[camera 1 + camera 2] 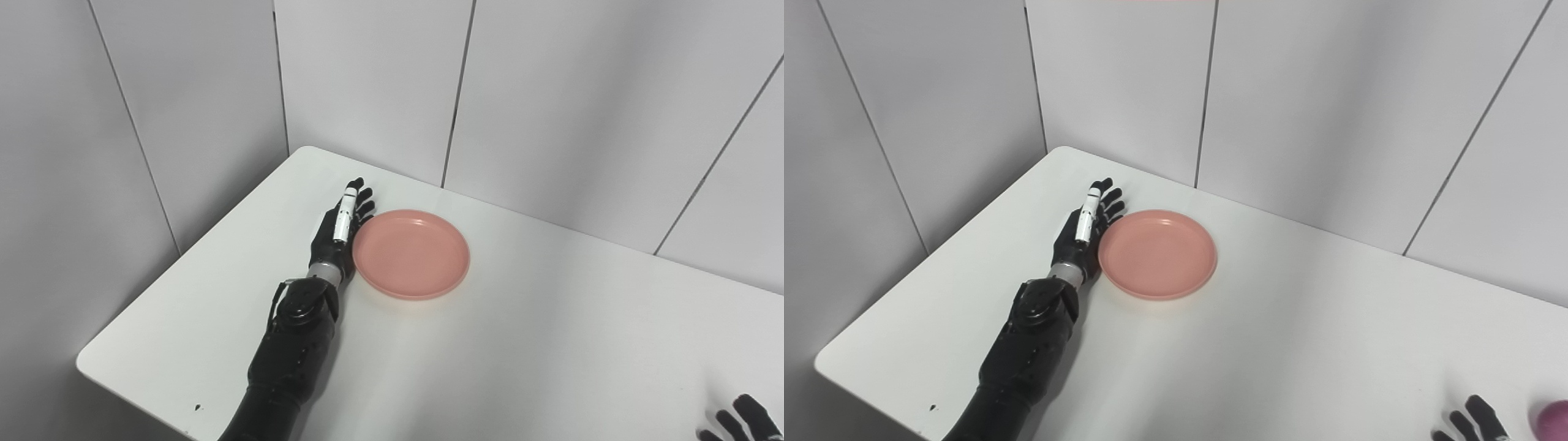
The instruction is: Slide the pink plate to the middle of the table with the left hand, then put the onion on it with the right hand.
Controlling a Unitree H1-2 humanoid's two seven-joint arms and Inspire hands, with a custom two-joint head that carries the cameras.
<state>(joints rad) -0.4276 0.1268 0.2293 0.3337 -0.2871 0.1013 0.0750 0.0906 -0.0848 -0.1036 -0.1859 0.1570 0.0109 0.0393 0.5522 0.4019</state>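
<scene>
While left-eye view lacks it, right-eye shows onion [1553,418].

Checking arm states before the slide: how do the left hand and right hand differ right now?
The left hand is stretched far out over the table, flat and on edge against the left rim of the pink plate; the right hand sits low at the near right edge, touching nothing visible. The left hand shows whole; only the right hand's fingertips show. Both are black with fingers apart.
</scene>
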